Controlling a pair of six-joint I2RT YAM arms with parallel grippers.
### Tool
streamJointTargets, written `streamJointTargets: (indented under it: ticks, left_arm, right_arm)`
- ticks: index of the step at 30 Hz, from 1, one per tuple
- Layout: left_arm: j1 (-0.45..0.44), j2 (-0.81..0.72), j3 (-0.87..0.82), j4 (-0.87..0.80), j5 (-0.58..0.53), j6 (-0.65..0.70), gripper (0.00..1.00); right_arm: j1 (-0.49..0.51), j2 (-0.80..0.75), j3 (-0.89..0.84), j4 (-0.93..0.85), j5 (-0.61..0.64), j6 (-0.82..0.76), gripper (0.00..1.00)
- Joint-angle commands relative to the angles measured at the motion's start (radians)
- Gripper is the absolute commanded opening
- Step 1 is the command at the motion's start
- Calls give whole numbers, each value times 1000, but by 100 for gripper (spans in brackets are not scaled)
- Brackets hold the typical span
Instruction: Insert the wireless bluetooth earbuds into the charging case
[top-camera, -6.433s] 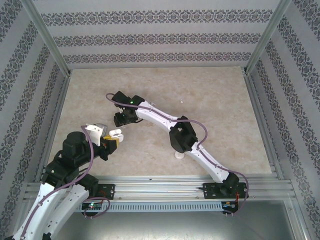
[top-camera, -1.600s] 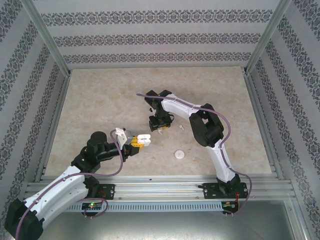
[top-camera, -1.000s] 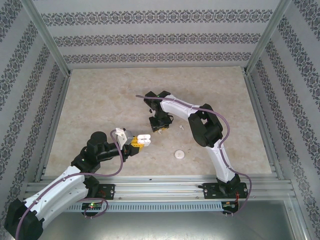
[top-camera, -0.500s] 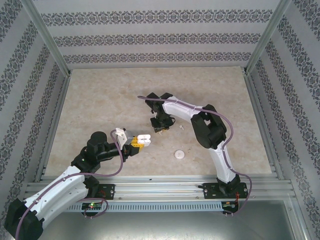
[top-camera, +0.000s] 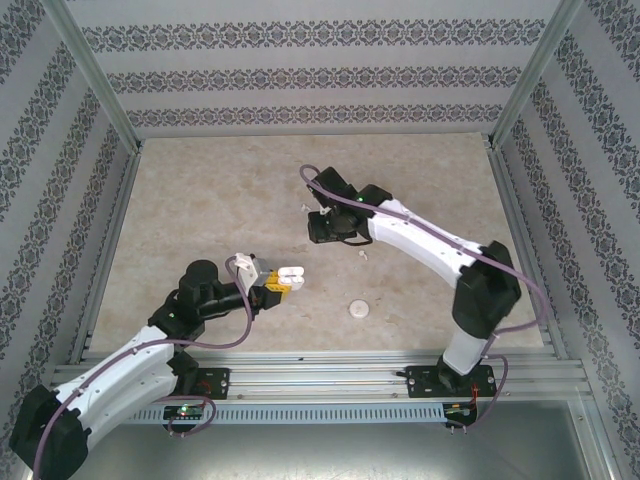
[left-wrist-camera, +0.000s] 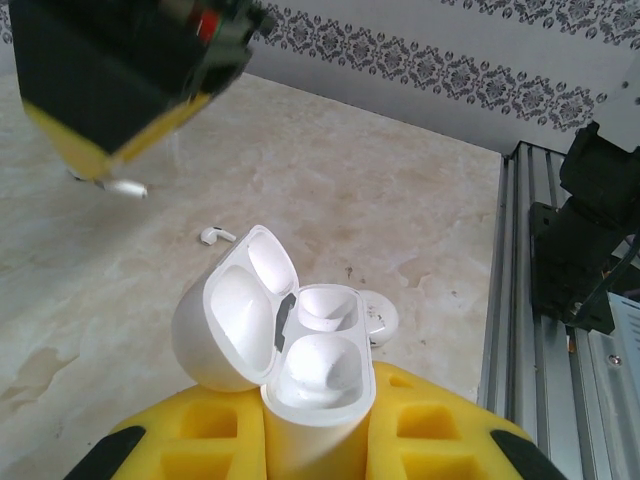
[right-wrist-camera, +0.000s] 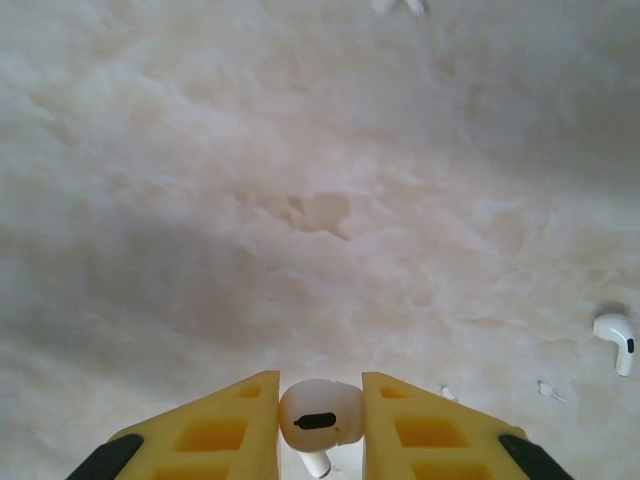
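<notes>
1. small white plastic charging case (left-wrist-camera: 318, 385), lid flipped open, stands pinched between the yellow pads of the left gripper (top-camera: 272, 287) — both wells look empty, so nothing is inserted yet.
2. right gripper (right-wrist-camera: 320, 398) is pressed together on one tiny white plastic earbud (right-wrist-camera: 318, 420), raised off the table, beyond the case and a bit to its right in the top view; not over the wells yet.
3. second white earbud (left-wrist-camera: 212, 236) lies loose on the beige marble-look tabletop (left-wrist-camera: 420, 210), beyond the case, apart from both grippers.
4. flat round white disc (left-wrist-camera: 382, 320) sits on the tabletop to the right of the case in the top view, a bit nearer the front edge; cannot tell what it is.
5. my read: early-to-middle stage — first bud picked, none seated. left to do: bring the held bud over the case, seat it in a well, then fetch and seat the loose one.
</notes>
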Motion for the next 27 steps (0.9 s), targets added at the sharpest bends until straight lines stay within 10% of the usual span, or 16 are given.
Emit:
streamJointTargets:
  ticks: [1,27]
  left_arm:
    - [-15,25,27,121,-1,16,0]
    - [-15,195,40,481,-190,-67,0]
  right_arm:
    - [28,-103,-48,73,96,54,22]
    - [254,-345,-281,520,165,195,21]
